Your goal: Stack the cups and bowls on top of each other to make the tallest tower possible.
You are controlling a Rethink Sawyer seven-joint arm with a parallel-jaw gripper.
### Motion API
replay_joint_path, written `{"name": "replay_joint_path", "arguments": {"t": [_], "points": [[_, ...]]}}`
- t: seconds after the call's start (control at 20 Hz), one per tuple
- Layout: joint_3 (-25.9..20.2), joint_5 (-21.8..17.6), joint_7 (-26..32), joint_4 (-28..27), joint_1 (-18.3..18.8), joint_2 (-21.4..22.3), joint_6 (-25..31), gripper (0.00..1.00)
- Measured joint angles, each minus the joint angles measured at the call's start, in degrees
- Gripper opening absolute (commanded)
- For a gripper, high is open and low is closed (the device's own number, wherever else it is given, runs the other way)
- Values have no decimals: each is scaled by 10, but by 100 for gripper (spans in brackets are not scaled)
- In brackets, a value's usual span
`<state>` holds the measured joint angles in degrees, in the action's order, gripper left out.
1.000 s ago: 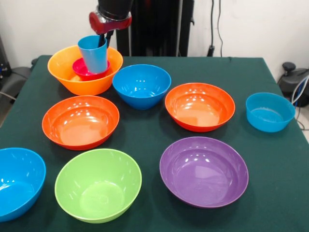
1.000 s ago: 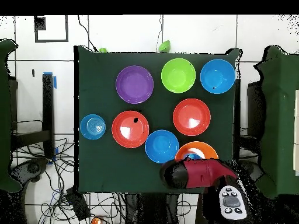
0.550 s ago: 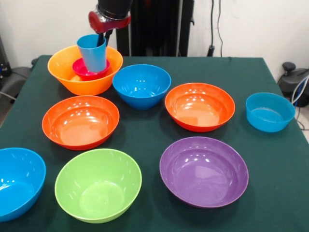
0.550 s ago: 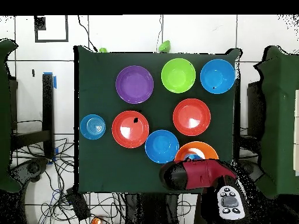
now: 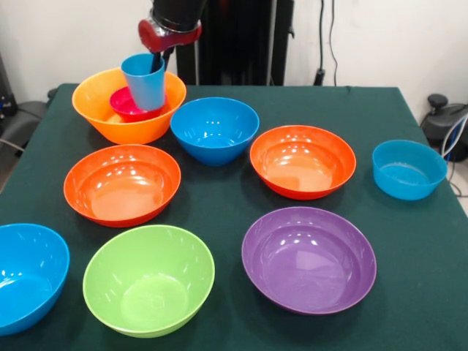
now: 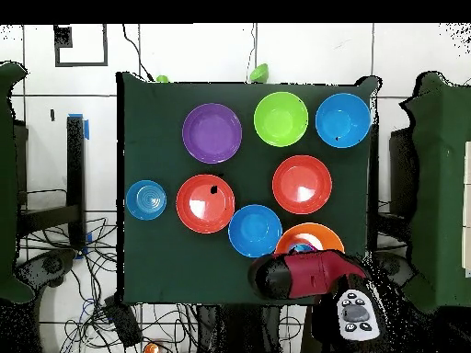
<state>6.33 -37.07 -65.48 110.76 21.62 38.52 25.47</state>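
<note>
The red and black arm (image 6: 308,276) descends from above at the table's corner. Its gripper (image 5: 156,61) points downward, one dark finger (image 5: 156,63) reaching inside a container's rim. The jaws are closed.

- No text, label, brand, number or sign can be read in either view.
- The arm's button pad (image 6: 354,314), seen from overhead, may carry markings, but they are too small to make out.
</note>
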Motion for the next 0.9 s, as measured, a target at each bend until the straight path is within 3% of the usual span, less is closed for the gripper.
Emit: {"name": "replay_joint_path", "arguments": {"t": [0.9], "points": [[7,-43,0,0,0,-19,-2,0]]}}
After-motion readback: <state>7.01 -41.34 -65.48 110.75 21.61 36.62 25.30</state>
